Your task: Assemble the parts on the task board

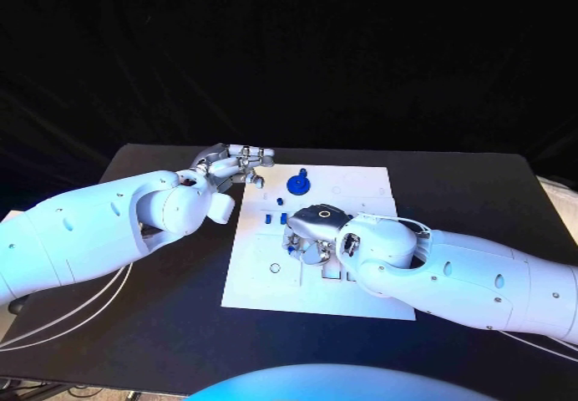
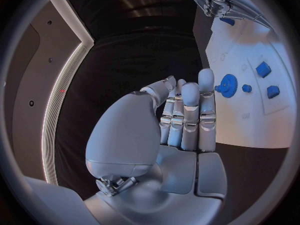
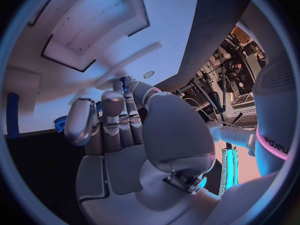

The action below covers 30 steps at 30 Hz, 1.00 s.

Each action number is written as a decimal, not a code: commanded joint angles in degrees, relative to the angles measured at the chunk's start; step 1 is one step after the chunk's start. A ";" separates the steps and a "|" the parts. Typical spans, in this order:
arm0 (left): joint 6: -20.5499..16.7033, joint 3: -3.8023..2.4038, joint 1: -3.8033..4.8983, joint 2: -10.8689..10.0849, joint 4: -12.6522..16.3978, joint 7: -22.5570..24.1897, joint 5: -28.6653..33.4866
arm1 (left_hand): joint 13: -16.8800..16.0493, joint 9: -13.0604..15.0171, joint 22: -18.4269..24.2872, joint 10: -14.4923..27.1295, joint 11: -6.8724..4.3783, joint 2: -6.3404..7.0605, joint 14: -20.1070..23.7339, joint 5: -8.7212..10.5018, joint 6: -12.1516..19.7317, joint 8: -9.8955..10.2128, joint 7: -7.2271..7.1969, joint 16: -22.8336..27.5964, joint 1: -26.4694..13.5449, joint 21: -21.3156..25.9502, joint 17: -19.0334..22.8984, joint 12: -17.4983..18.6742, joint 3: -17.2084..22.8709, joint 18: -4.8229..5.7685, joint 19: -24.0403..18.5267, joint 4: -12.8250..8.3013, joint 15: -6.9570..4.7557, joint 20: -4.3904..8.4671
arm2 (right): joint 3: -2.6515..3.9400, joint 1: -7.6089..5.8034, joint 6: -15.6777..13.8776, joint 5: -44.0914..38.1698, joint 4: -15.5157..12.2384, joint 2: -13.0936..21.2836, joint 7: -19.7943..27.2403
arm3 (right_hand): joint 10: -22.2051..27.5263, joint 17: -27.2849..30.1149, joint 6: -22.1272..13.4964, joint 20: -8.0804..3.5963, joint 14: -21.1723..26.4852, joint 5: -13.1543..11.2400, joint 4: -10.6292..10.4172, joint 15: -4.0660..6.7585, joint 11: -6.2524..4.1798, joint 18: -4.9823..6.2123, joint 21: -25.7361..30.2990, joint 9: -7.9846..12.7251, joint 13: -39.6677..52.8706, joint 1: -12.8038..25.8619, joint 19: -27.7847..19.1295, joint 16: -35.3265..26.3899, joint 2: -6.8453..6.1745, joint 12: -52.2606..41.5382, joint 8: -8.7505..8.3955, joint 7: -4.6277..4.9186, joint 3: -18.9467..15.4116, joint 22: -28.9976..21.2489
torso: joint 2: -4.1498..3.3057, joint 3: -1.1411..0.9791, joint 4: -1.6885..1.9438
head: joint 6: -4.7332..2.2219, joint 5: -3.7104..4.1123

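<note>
The white task board [image 1: 362, 284] lies in the middle of the black table [image 1: 482, 192]. The left robot hand [image 1: 232, 163] hovers just off the board's far left corner, at about ten o'clock from its middle, fingers straight and close together, grasping nothing. The right robot hand [image 1: 316, 234] is raised over the middle of the board, fingers curled down around a small blue part [image 3: 125, 82]; whether it actually grips that part I cannot tell. A blue gear [image 1: 299, 181] lies near the board's far edge at twelve o'clock, with smaller blue pieces [image 1: 266, 219] lying between it and the right hand.
</note>
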<state>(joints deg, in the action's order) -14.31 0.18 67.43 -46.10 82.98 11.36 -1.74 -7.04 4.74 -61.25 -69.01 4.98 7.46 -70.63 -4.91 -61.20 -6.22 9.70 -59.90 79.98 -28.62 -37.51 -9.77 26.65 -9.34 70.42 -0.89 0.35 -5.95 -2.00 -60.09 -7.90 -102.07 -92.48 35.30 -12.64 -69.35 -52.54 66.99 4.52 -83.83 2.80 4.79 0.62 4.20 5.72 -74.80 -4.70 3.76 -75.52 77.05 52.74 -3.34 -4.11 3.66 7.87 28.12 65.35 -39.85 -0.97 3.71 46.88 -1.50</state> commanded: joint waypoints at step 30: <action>1.76 -0.03 -0.03 -0.06 -0.60 -0.42 -2.17 | -0.06 -0.08 0.09 0.49 0.15 -0.49 0.34 -0.16 0.51 -0.09 0.01 0.32 -0.14 0.35 0.15 -0.21 -0.03 -1.05 -0.32 -0.39 0.07 -0.11 | 1.30 -4.65 -6.64 7.56 -9.45 15.29 -1.85 | 6.47 2.55 -8.07 1.48 0.47 2.67 -1.72 -1.07 1.17 -0.12 0.67 0.42 0.16 1.74 -0.76 1.13 -3.66 -6.94 1.00 1.20 -5.36 -1.07 | 0.14 0.04 -0.30 | -0.60 0.65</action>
<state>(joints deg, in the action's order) -13.77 0.18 67.40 -46.18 82.13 10.76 -3.54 -7.01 4.75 -61.25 -68.80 5.20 7.46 -70.55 -4.91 -61.20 -6.22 9.70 -59.90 79.98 -28.62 -37.45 -9.77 26.65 -9.34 70.42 -0.89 0.43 -5.95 -0.69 -64.51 -16.47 -96.95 -101.99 50.25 -13.96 -62.53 -49.80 58.72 5.96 -82.82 5.23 3.31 -0.40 5.28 6.63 -73.92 -4.34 4.01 -74.01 76.03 53.65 -6.59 -10.80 4.86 9.45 22.84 64.10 -39.74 -1.02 3.48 46.44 -0.96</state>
